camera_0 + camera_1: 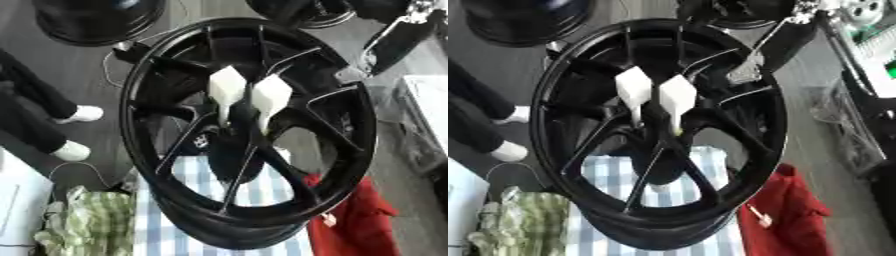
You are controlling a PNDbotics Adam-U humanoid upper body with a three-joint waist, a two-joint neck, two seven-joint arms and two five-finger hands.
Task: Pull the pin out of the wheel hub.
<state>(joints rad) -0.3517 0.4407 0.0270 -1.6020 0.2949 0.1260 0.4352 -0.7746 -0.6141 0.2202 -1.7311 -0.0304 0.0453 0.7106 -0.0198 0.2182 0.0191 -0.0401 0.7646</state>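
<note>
- At centre, a black wheel (249, 135) lies flat, face up, spokes running from the hub (229, 145) out to the rim.
- Two white pins (226, 92) (271, 97) sit side by side in the hub, wide faceted heads up, thin shafts going down into the hub holes; the heads are just beside each other, barely apart.
- The wheel's lower rim rests on a blue-and-white checked cloth (166, 230), which shows through the gaps between the lower spokes.
- A red cloth (350, 215) lies at the wheel's lower right, touching or just beside the rim; another small white pin (759, 216) shows on it in the right eye view.
- A green checked cloth (74, 222) is bunched at lower left, near the rim.
- An arm (398, 37), black with silver parts, comes in from the upper right and reaches down to the wheel's upper right rim.
- Its hand (745, 70) is at the rim near a spoke; whether its fingers are apart or curled I cannot tell, and it touches no pin.
- No left hand shows in either view.
- Another dark wheel (96, 20) lies on the grey floor at upper left, well apart, and a second dark round thing (297, 12) sits behind the top rim.
- A person's dark legs and white shoes (74, 150) show at the left edge, away from the wheel.
</note>
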